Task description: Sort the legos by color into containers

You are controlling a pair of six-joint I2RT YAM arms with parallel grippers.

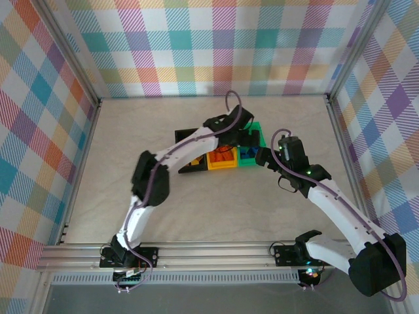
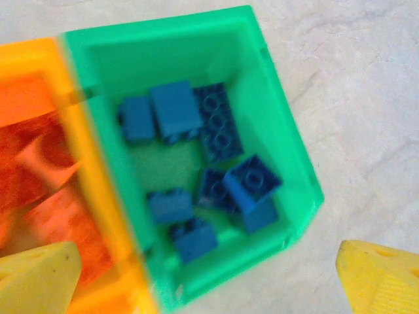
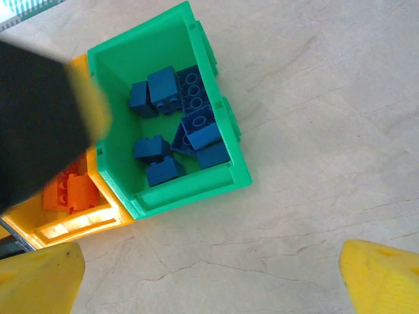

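Bimanual brick sorting, release phase at the green bin. The left gripper [image 2: 208, 284] hangs directly over the green bin [image 2: 157, 62], its yellow fingers [image 2: 39, 278] spread wide with nothing between them. The right gripper [image 3: 211, 278] hovers beside the same bin, over bare table [image 3: 314, 163], its fingers [image 3: 383, 278] likewise parted and empty. Below the left gripper, the blue bricks [image 2: 252, 183] lie in a loose heap on the floor of the green bin, some tilted against one another. The yellow-orange bin [image 3: 78, 226] touches the green bin on one side and holds the orange bricks [image 3: 69, 190]. The black bin [image 1: 186, 163] stands at the far end of the row, and its contents are too small to identify. Judged from this layout, blue and orange are each gathered in their own bin, so the step in hand appears to be a drop-off into the green bin. The next move calls for raising both arms clear of the bins without clipping a rim or each other, then seeking any brick left unsorted.
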